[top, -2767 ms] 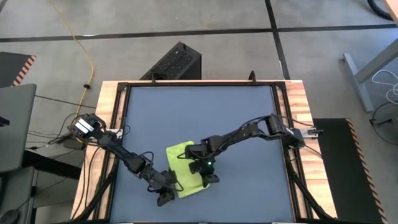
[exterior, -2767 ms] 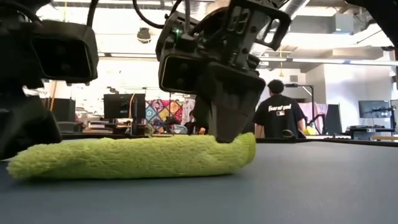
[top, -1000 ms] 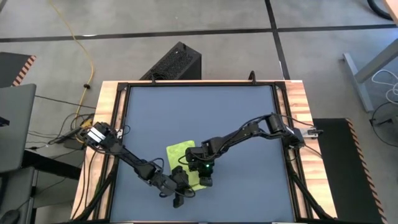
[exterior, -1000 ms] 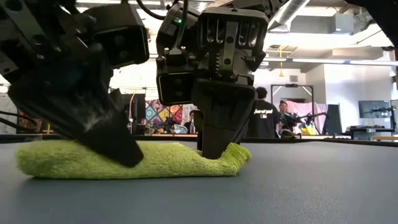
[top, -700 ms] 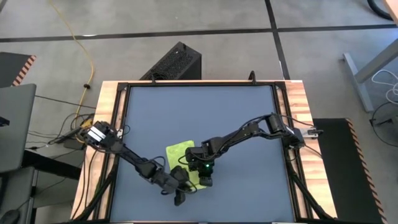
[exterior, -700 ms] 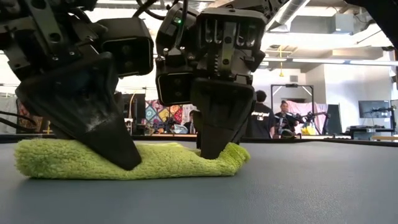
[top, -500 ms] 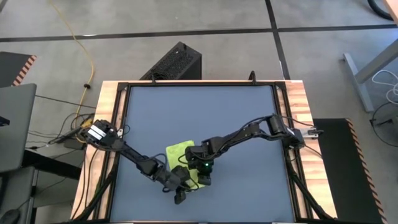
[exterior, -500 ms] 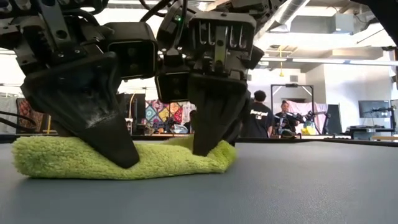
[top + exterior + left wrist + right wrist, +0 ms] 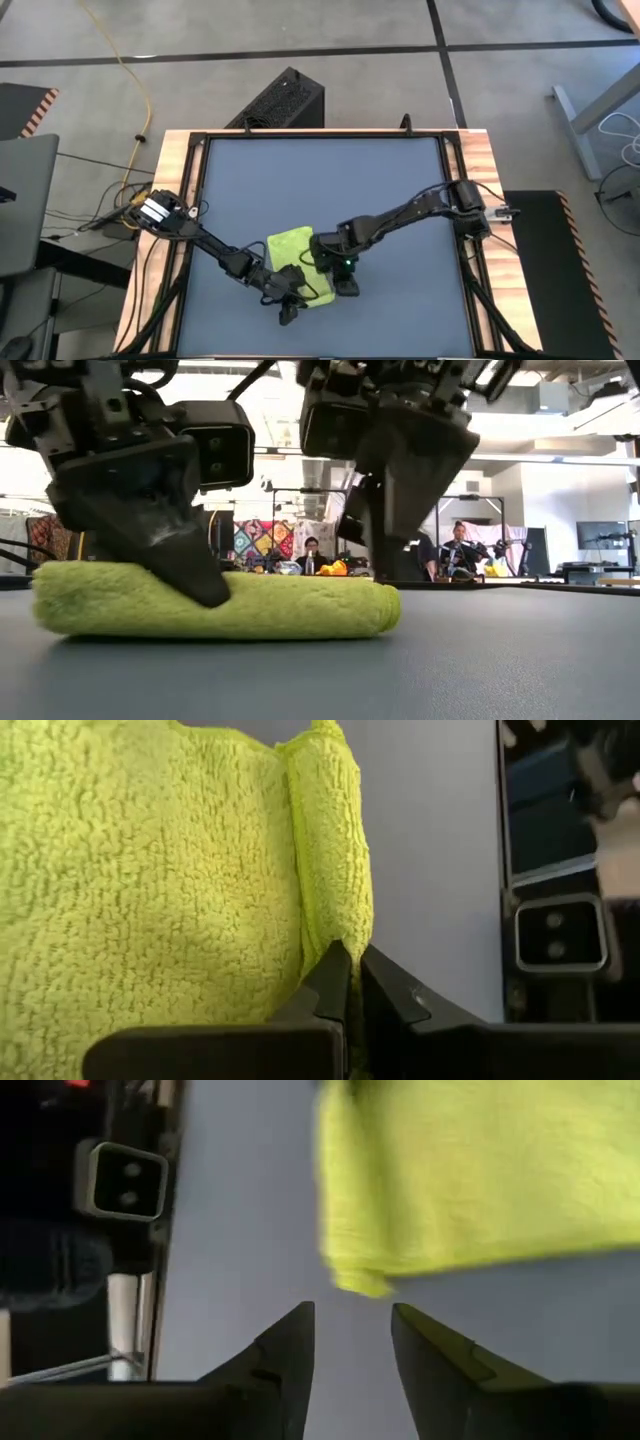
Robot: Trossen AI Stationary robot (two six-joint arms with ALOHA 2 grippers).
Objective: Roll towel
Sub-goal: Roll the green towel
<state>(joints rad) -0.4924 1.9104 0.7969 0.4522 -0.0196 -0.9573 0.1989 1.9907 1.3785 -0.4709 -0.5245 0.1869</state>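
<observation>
The lime-green towel (image 9: pixel 288 250) lies on the dark blue-grey tabletop as a thick, several-layer bundle (image 9: pixel 250 610), near the front edge and left of centre. My left gripper (image 9: pixel 292 300) is shut on the bundle's near part (image 9: pixel 210 595). My right gripper (image 9: pixel 347 285) stands open just off the towel's right end (image 9: pixel 395 565). Its wrist view shows only bare tabletop between the fingers (image 9: pixel 350 1315), with the towel (image 9: pixel 470 1170) farther ahead. My left gripper pinches a thick folded edge of the towel (image 9: pixel 342 932) between its two shut fingers. The fingers come down on it at a slant from the table's left. The towel stays flat on the table, slack.
Bare tabletop (image 9: pixel 330 180) stretches behind and to the right of the towel. Wooden rails (image 9: pixel 182 200) frame the table. A black box (image 9: pixel 285 98) stands on the floor beyond the far edge. People (image 9: pixel 312 555) are in the room far behind.
My right gripper has let go of the towel's right end and risen. That end has settled back onto the table, and the bundle now lies a little shorter. My left gripper has moved in and closed on the towel.
</observation>
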